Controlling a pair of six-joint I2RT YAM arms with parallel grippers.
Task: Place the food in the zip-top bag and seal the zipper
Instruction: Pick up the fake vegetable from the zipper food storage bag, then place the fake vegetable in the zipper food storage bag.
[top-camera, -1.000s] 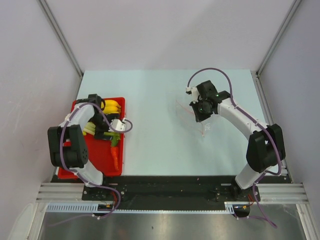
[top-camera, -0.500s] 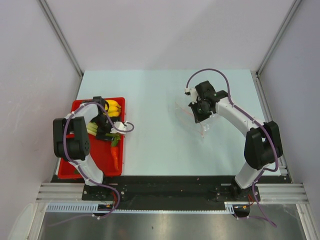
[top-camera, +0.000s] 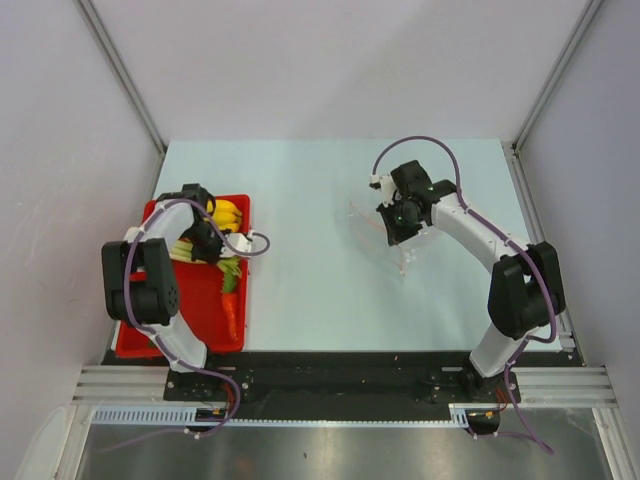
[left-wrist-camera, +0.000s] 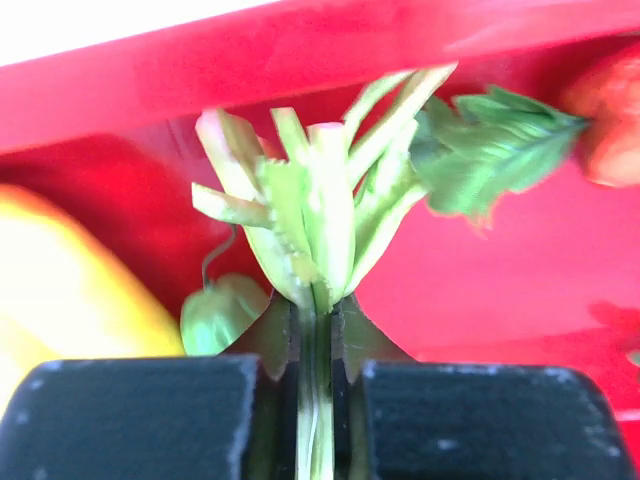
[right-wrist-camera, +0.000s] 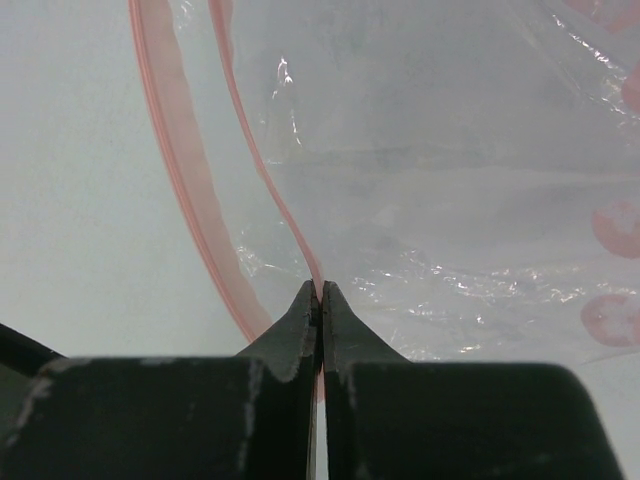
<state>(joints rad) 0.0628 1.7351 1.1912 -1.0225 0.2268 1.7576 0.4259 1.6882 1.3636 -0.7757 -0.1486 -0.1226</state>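
In the left wrist view my left gripper (left-wrist-camera: 318, 305) is shut on the stalk of a green-white leek (left-wrist-camera: 315, 215), whose leaves fan out above the jaws. From above, that gripper (top-camera: 207, 243) sits over the red tray (top-camera: 200, 320), next to yellow bananas (top-camera: 228, 213), a green vegetable (top-camera: 231, 268) and an orange carrot (top-camera: 231, 315). My right gripper (right-wrist-camera: 321, 290) is shut on one lip of the zip-top bag (right-wrist-camera: 450, 200), pinching its pinkish-red zipper (right-wrist-camera: 262, 165). The other zipper strip (right-wrist-camera: 175, 130) bows away, so the mouth gapes. The bag (top-camera: 372, 228) lies right of centre under the right gripper (top-camera: 396, 230).
A yellow banana (left-wrist-camera: 70, 290) and a red-orange piece with a feathery green top (left-wrist-camera: 490, 150) lie close around the held leek. The tray wall (left-wrist-camera: 330, 60) rises just behind it. Pale table (top-camera: 310, 260) separates tray and bag.
My left gripper has gone from open to shut on the leek and shifted slightly back in the tray. The right gripper stayed shut on the bag and barely moved.
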